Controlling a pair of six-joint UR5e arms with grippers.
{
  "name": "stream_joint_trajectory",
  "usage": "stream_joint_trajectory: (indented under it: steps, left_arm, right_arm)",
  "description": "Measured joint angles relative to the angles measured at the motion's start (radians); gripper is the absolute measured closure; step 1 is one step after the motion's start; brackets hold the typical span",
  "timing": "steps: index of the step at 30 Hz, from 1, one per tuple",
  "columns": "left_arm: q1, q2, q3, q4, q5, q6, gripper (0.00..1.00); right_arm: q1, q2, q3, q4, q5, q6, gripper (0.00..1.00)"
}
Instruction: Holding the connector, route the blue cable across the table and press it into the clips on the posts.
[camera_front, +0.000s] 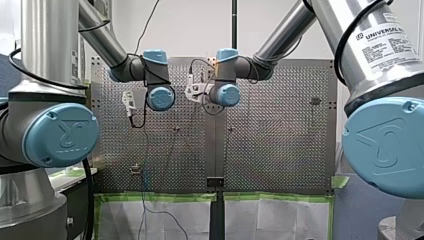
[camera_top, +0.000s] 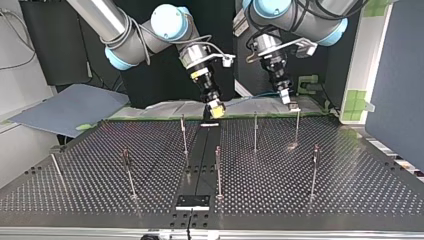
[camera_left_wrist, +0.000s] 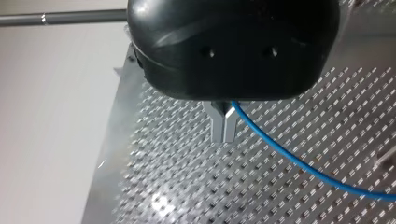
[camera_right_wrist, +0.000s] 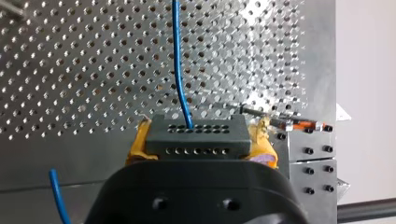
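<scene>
Fingers (camera_right_wrist: 138, 144) of your right gripper (camera_right_wrist: 201, 142) clamped on dark connector (camera_right_wrist: 196, 135), blue cable (camera_right_wrist: 180, 70) leading from it over perforated table (camera_right_wrist: 70, 70), metal fingers of your left gripper (camera_left_wrist: 225, 137) pinched shut on that cable, both at top view's far table edge, posts (camera_top: 255, 131) nearer.

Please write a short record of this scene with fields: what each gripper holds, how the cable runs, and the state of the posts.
right gripper: shut on the connector, which sits between its yellow pads
left gripper: shut on the blue cable
cable path: leaves the connector's face and runs out over the perforated table
posts: several, upright on the table; in the top view none visibly carries the cable
left gripper place: at the far table edge in the top view
</scene>
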Motion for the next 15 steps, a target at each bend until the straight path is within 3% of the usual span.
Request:
stream_joint_trajectory:
  steps: [5, 15]
  left_arm:
    - [0.041, 0.044, 0.006, -0.044, 0.022, 0.003, 1.0]
    - [0.113, 0.102, 0.032, -0.085, 0.108, -0.01, 1.0]
  right_arm:
    - [0.0, 0.003, -0.042, 0.042, -0.008, 0.012, 1.0]
    - [0.013, 0.029, -0.121, 0.121, -0.023, 0.014, 1.0]
